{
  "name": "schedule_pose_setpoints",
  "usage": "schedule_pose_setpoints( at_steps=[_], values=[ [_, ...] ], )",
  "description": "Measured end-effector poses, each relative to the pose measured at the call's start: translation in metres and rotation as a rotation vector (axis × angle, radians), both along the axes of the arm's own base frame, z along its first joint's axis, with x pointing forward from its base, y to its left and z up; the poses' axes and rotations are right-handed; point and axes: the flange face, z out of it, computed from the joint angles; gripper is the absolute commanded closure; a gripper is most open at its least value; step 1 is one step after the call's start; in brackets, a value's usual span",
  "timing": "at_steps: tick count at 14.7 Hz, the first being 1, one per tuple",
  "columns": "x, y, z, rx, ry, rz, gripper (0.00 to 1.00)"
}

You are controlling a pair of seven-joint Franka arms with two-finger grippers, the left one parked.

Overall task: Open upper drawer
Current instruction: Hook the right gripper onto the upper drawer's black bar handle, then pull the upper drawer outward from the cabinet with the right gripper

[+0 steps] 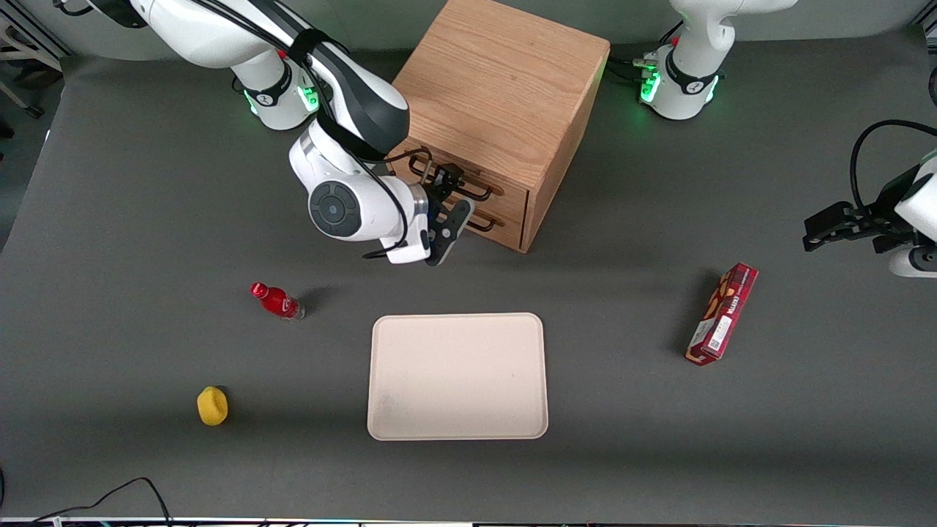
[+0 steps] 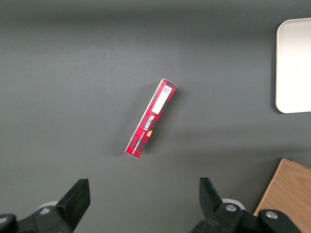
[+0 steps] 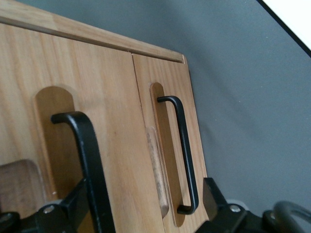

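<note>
The light oak cabinet (image 1: 498,80) stands at the back of the table. Its upper drawer (image 1: 512,196) looks shut, its front level with the lower drawer's. My gripper (image 1: 450,199) is right in front of the two drawer fronts, open. One finger (image 3: 73,204) sits beside the upper drawer's black wire handle (image 3: 90,160). The other finger (image 3: 214,196) is past the lower drawer's handle (image 3: 187,155), so both handles lie between the fingers. In the right wrist view the gripper (image 3: 143,201) faces the upper drawer's wood front (image 3: 112,121). Nothing is gripped.
A cream tray (image 1: 457,377) lies nearer the front camera than the cabinet. A red bottle (image 1: 277,301) and a yellow object (image 1: 212,406) lie toward the working arm's end. A red box (image 1: 722,313) lies toward the parked arm's end and shows in the left wrist view (image 2: 151,119).
</note>
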Motion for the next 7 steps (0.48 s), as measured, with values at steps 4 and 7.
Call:
schedule_pose_setpoints(
  at_steps=[4,7],
  values=[
    [0.0,0.001,-0.008,-0.013,-0.011,0.01,0.0],
    [0.013,-0.003,-0.009,-0.032,-0.05,0.018,0.0]
  ],
)
